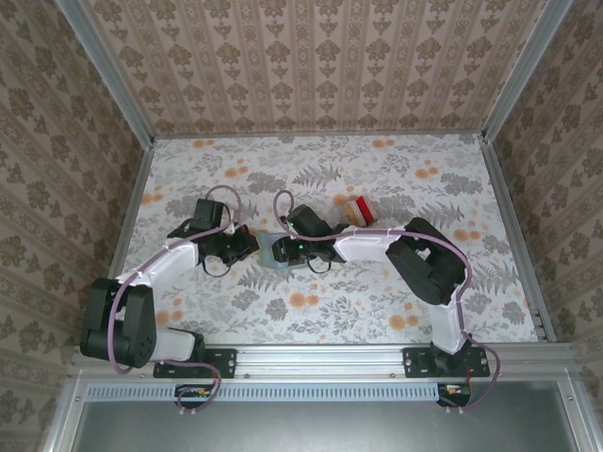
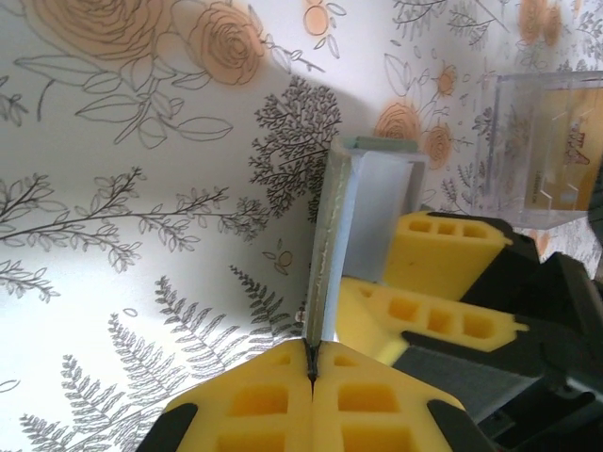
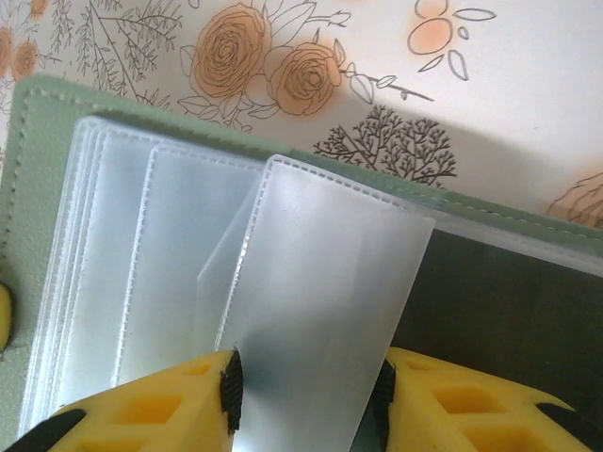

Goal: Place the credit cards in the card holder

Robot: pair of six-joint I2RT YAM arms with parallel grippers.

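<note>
The grey-green card holder [image 1: 276, 252] lies open mid-table between both grippers. My left gripper [image 2: 313, 363] is shut on the edge of its cover [image 2: 341, 235], which stands upright. In the right wrist view the card holder [image 3: 38, 188] shows several clear sleeves inside. My right gripper [image 3: 306, 395] is part open, with its fingers on either side of one raised sleeve [image 3: 320, 282]. The red and orange-yellow credit cards [image 1: 358, 210] stand in a clear tray behind the right gripper. An orange-yellow card [image 2: 561, 141] is visible through the tray's wall.
The clear plastic tray [image 2: 513, 132] stands just beyond the card holder, close to the right gripper's yellow fingers [image 2: 443, 254]. The floral tabletop [image 1: 377, 311] is fenced by patterned walls [image 1: 311, 66] at the back and sides.
</note>
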